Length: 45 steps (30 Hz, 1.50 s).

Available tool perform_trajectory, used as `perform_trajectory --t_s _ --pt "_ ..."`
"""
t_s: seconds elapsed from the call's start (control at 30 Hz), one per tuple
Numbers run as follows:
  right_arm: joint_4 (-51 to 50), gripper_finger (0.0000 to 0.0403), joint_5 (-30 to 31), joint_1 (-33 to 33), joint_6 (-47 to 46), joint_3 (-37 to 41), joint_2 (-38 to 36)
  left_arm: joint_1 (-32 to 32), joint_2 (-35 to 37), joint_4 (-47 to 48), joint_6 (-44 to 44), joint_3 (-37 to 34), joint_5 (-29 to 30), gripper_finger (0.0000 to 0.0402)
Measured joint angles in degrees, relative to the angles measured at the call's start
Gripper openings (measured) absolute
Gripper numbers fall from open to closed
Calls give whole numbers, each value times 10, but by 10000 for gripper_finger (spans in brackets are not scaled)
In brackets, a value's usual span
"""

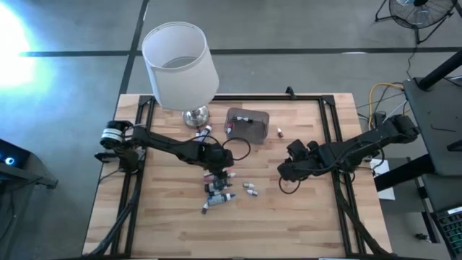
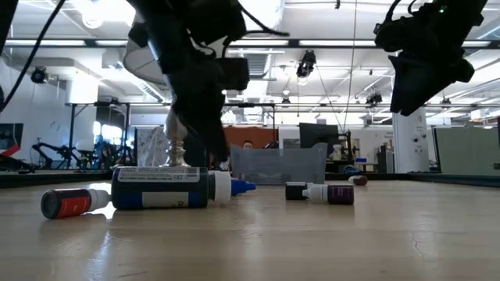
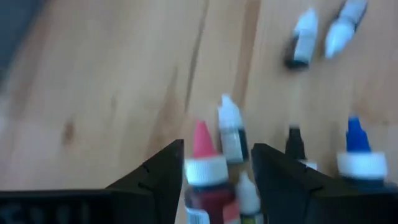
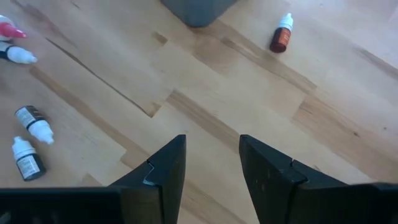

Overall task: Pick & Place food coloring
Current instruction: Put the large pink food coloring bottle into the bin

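Several small food coloring bottles lie on their sides in a cluster (image 1: 217, 192) at the middle of the wooden table. My left gripper (image 1: 218, 173) hangs open just over this cluster. In the left wrist view a red-tipped bottle (image 3: 204, 177) and a whitish one (image 3: 247, 194) lie between its fingers. Two more bottles (image 1: 250, 189) lie to the right of the cluster. A single one (image 1: 279, 131) lies beside the grey box (image 1: 247, 123). My right gripper (image 4: 211, 149) is open above bare wood, right of the centre, with nothing between its fingers. My left gripper comes at the cluster slanting down from the table's left. Its fingers (image 3: 168, 171) stand on either side of the red-tipped bottle's white collar (image 3: 206, 169). The bottle lies on the table. I cannot tell whether a finger touches it.
A white-shaded lamp (image 1: 180, 66) with a chrome base stands at the far left. Two bottles (image 1: 205, 133) lie by its foot. Black rails (image 1: 332, 123) run along the table's sides. There is bare wood toward the near edge.
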<state>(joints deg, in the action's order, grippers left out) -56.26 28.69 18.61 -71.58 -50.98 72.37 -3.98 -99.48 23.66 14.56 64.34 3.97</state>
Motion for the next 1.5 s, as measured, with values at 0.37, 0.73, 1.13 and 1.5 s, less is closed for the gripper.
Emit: perform_trajectory --t_s 0.37,0.73,1.13,1.5 --pt "4 141 3 0 -9 5 1 20 -56 39 46 26 -12 170" --pt "11 137 14 0 -9 6 1 24 -53 115 55 26 -35 170" --pt "14 132 26 0 -20 6 1 32 -55 100 35 27 -35 170" --pt "16 134 25 0 -20 6 1 45 -56 99 30 26 -42 161"
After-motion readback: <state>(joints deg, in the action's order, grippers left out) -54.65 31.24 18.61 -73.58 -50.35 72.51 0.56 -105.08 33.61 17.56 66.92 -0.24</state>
